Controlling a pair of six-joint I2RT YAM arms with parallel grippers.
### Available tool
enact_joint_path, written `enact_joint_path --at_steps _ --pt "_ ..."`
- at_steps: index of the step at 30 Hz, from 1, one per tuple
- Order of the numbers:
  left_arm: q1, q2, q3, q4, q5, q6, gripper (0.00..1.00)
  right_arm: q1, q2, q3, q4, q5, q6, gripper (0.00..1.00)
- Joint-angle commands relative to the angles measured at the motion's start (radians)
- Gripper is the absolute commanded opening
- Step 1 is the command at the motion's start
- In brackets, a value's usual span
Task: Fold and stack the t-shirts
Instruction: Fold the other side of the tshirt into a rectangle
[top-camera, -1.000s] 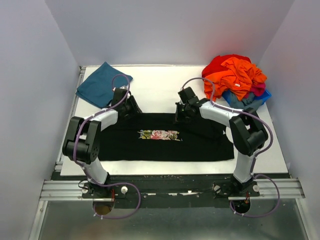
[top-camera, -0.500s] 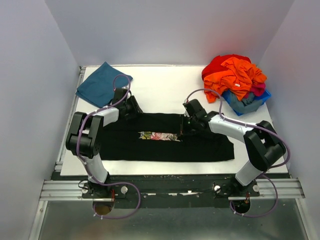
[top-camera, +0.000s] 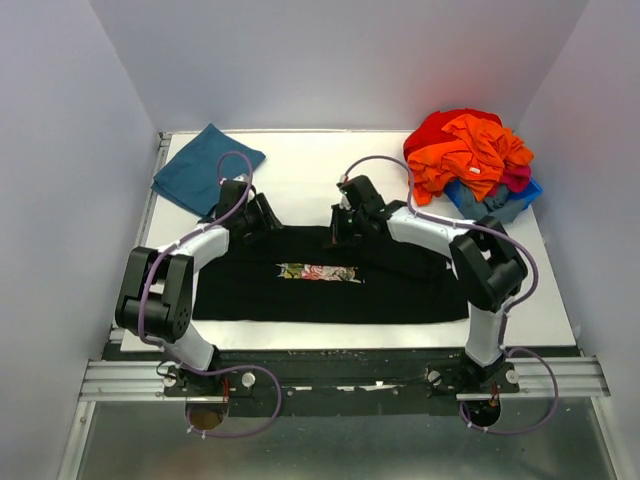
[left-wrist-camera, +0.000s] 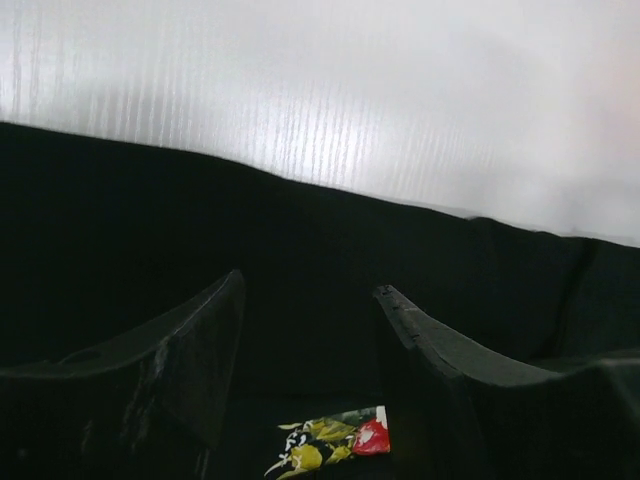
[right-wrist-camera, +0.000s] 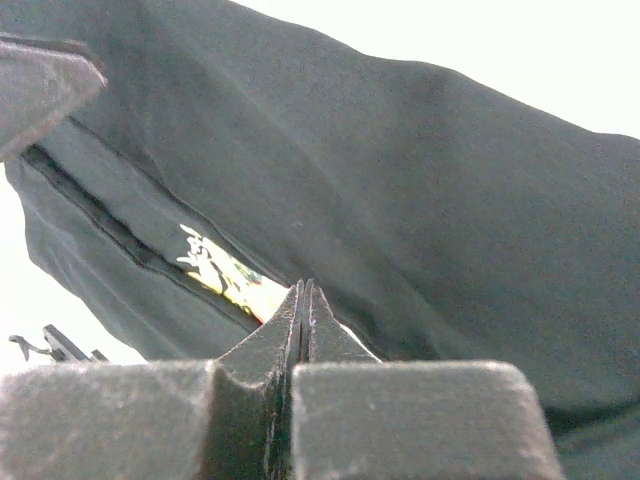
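The black t-shirt (top-camera: 400, 290) lies folded into a long band across the front of the white table (top-camera: 310, 170), with a narrow strip of its floral print (top-camera: 318, 272) showing. My left gripper (top-camera: 265, 218) is open just above the shirt's far edge at the left. In the left wrist view (left-wrist-camera: 310, 290) black cloth (left-wrist-camera: 300, 230) and the print (left-wrist-camera: 335, 452) show between its fingers. My right gripper (top-camera: 338, 225) is shut and empty at the far edge near the middle. In the right wrist view (right-wrist-camera: 303, 288) it hovers over the shirt (right-wrist-camera: 450, 200). The teal-blue shirt (top-camera: 205, 168) lies folded at the back left.
A heap of red and orange clothes (top-camera: 468, 148) fills a blue bin (top-camera: 520, 205) at the back right corner. White walls close in the table on three sides. The arm bases stand on a metal rail (top-camera: 340, 378) at the near edge.
My right gripper swung forward over the shirt, then back and left to its far edge. The print strip is narrower than a second ago. The left gripper barely moved.
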Motion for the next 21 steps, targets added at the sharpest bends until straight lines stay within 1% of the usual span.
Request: enact_joint_path --at_steps 1,6,9,11,14,16,19,21 --pt "0.003 -0.036 -0.086 0.029 -0.024 -0.05 0.67 0.029 0.09 0.056 0.063 -0.061 0.029 0.04" --pt "0.012 0.009 -0.086 0.023 -0.018 -0.061 0.68 0.063 0.135 0.06 0.056 -0.071 0.027 0.03" --pt "0.012 0.013 -0.089 0.021 0.034 -0.081 0.67 0.08 0.113 0.025 0.046 -0.073 0.021 0.03" --pt "0.01 -0.016 -0.103 0.015 0.062 -0.103 0.67 0.086 0.086 -0.012 0.05 -0.078 0.02 0.02" --pt "0.007 -0.098 -0.147 0.02 0.065 -0.109 0.68 0.086 0.026 -0.072 0.06 -0.076 0.018 0.02" --pt "0.007 -0.129 -0.157 -0.032 0.048 -0.084 0.68 0.084 -0.003 -0.093 0.06 -0.078 0.012 0.02" --pt "0.007 -0.157 -0.189 -0.055 0.046 -0.069 0.68 0.086 -0.016 -0.09 0.06 -0.067 0.007 0.01" --pt "0.007 -0.192 -0.225 -0.045 0.042 -0.083 0.68 0.086 0.001 -0.05 0.051 -0.055 0.001 0.01"
